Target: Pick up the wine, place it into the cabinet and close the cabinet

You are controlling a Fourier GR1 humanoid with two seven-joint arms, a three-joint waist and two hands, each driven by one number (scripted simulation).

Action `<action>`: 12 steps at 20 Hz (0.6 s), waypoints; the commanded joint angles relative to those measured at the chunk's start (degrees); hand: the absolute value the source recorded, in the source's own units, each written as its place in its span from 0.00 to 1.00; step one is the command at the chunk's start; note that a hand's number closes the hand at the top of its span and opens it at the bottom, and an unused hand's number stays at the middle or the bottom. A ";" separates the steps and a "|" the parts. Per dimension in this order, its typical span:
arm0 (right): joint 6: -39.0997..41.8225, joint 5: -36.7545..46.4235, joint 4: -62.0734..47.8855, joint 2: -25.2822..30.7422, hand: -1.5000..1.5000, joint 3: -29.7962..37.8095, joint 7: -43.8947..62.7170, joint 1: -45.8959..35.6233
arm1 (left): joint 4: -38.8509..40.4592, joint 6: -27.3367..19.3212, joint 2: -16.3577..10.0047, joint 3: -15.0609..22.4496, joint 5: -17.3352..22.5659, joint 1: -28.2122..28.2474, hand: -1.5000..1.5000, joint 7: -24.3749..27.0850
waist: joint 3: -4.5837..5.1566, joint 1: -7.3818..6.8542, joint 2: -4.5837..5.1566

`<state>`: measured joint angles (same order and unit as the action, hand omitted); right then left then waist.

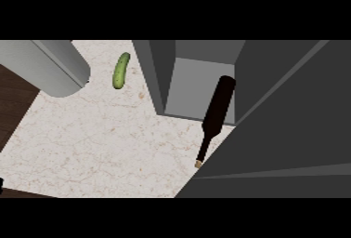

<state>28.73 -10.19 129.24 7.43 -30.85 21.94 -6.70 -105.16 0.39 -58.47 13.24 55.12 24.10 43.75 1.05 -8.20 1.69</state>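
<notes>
Dark glass, long and slim: the wine bottle (216, 111) has its broad base inside the open mouth of the cabinet (156, 76). Its neck reaches out over the pale marbled counter (96, 139), and the cork-coloured tip points towards the view's lower edge. Whether it rests flat or leans I cannot tell. A wide dark grey panel (288, 130), which I take for the cabinet's open door, fills the right of the view and runs just beside the neck.

Neither hand is on the bottle. The right hand shows nowhere. Of the left hand (1, 186) perhaps only a black sliver shows at the lower left edge, too little to say whether it is spread or closed. A thick grey cylinder (41, 65) crosses the upper left corner. A green cucumber (121, 70) lies near it, well apart from the bottle.

By my judgement the bottle is heavy for its width, rigid, smooth and apt to slip, and it would break on a hard knock. If it lies on its side, it may also roll. The body, just below the shoulder, looks the best place to take hold, since the neck is thin and far from the weight. With the neck jutting out, the bottle likely needs pushing deeper before the door can swing to
</notes>
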 commanded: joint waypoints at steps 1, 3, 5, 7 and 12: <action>-7.59 4.39 -7.58 -7.06 1.00 1.66 1.30 -6.97 | -0.11 0.50 -0.20 -0.06 -0.35 -0.92 1.00 -0.06 | -0.04 -1.01 0.42; -7.60 3.55 -10.56 -7.10 1.00 3.83 1.02 -10.06 | -0.12 1.11 -0.01 0.72 -0.67 -1.59 1.00 -0.33 | 0.02 -1.42 1.02; -9.57 4.73 -13.80 -7.19 1.00 5.40 1.90 -14.68 | -0.21 1.40 -0.22 0.31 -0.51 -1.86 1.00 -0.27 | 0.02 -2.76 0.71; -11.88 6.51 -17.25 -7.28 1.00 7.28 1.91 -19.71 | -0.41 1.47 0.21 0.84 -0.47 -2.17 1.00 -0.48 | -0.06 -3.38 0.96; -18.37 9.81 -27.41 -7.38 1.00 9.81 1.94 -31.04 | -0.74 1.91 0.18 1.23 -0.72 -3.48 1.00 -1.02 | -0.23 -4.99 1.29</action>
<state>14.98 -2.89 108.62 0.85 -23.03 23.80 -29.86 -105.59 1.88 -58.31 14.26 54.48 21.44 43.02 0.86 -11.86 2.74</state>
